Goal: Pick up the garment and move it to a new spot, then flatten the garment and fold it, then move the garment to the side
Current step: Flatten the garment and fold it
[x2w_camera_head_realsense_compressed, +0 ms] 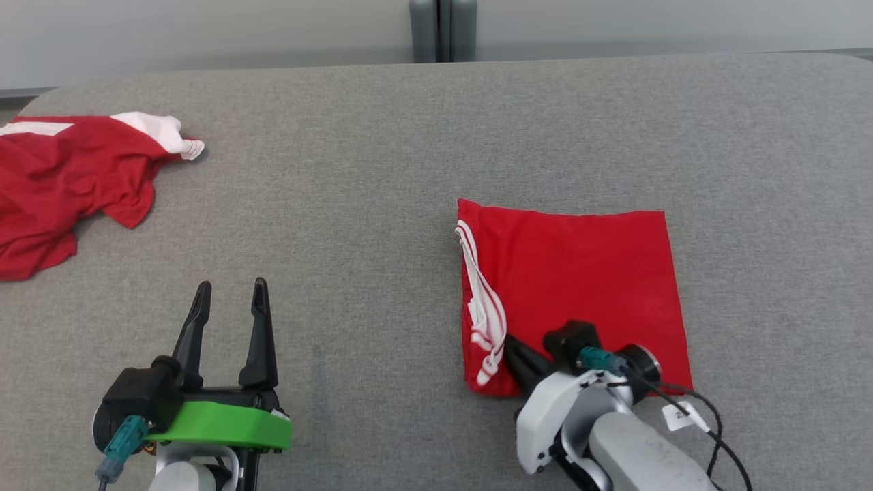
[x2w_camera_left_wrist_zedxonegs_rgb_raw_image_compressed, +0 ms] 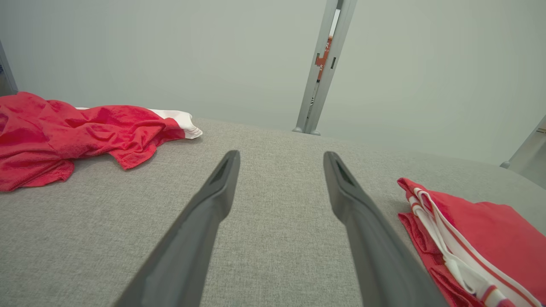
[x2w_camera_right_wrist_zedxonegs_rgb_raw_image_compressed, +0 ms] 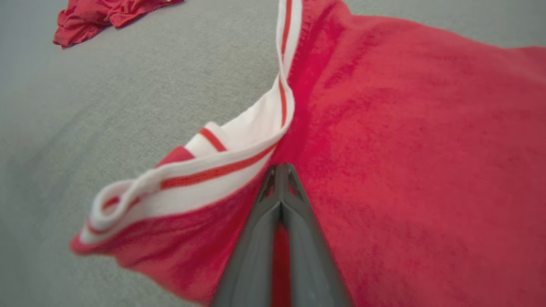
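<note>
head view looks down on a grey padded surface. the folded garment, bright red and roughly square, lies flat on the right half of it. a white trim with red stripes runs down the garment's left edge.

the right gripper rests on the near left corner of the folded garment, just beside the trim. in the right wrist view its two dark fingers are pressed together at the tips, with a thin sliver of red cloth beneath showing through the gap between them. the trim curls up just to the left of the tips, and the rest of the folded garment spreads away to the right.

the left gripper sits at the lower left, well apart from the folded garment. its fingers are spread wide and hold nothing. in the left wrist view they frame bare grey fabric, with the folded garment at the right edge.

a second red garment, crumpled and with a white patch, lies at the far left of the surface. a grey post stands behind the far edge.
</note>
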Available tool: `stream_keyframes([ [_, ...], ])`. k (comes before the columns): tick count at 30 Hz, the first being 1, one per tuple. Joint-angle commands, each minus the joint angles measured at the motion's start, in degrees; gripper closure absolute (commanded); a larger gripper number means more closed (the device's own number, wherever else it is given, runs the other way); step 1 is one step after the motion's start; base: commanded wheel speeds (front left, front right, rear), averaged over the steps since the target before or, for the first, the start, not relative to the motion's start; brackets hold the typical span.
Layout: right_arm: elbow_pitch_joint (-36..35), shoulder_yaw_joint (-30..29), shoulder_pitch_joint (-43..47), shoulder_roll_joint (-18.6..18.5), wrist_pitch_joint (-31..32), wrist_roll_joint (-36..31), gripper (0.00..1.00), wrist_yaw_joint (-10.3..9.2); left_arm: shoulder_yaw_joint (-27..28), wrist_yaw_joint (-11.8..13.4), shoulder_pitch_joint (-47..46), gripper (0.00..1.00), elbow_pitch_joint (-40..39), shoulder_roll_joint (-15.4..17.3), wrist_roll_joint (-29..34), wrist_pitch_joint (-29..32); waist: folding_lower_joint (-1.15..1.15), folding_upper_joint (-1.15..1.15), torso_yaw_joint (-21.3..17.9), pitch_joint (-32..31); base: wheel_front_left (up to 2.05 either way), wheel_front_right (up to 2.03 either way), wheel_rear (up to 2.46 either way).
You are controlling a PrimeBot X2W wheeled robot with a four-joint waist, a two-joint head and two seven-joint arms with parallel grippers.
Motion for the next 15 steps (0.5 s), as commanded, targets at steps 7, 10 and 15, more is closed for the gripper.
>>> stream_keyframes([
  [7,-1.6,16.44,-3.03,0.01,-0.64,9.54,1.0,-0.02,-0.36,-0.25,-1.87,0.0,0.75,0.09,-0.03,0.01,0.0,0.0,2.55,1.38,0.0,0.0,0.0],
  [10,-3.08,20.55,-4.65,0.0,-1.31,12.75,1.0,-0.02,0.0,-0.28,-1.68,0.0,0.85,0.09,-0.16,0.01,0.0,0.0,2.36,0.94,0.0,0.0,0.0],
  [15,-6.4,20.83,-7.3,0.02,-3.37,16.11,1.0,-0.02,0.85,-0.3,-0.38,0.0,0.62,0.09,-0.27,0.01,0.0,0.0,0.94,-0.26,0.0,0.0,0.0],
])
